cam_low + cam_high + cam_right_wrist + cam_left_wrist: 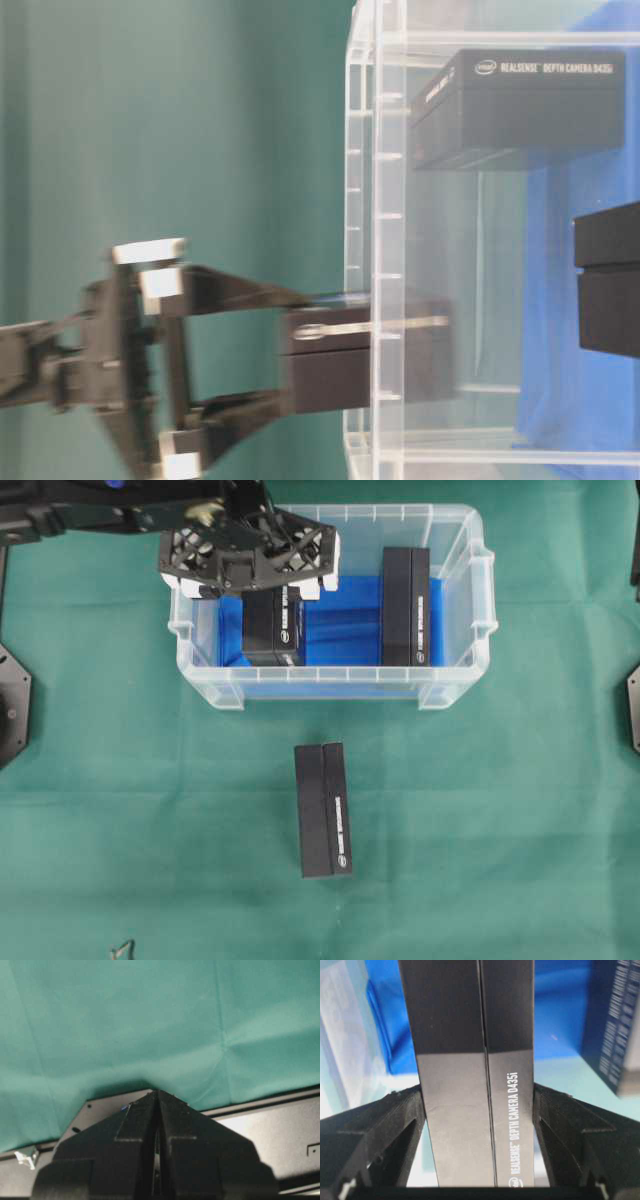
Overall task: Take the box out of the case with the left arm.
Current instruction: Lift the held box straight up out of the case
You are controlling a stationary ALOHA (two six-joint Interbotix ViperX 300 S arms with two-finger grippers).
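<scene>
My left gripper [479,1110] clamped the black rectangular cardboard box [470,1070]; the overhead and table-level views showed the clear plastic case [455,685]. My right gripper [156,1110] sat closed.

Left pincer [262,578]: black open-lattice frame with white pads; right pincer [156,1125]: plain matte black wedge fingers

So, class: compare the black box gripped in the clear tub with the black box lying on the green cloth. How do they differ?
The gripped box sits inside the tub, over its blue lining; the loose box lies outside, in front of it. The left gripper clamps the gripped box on both sides; nothing touches the loose box. The gripper partly hides the first box from above; the loose one shows fully. Both are black with white lettering.
</scene>
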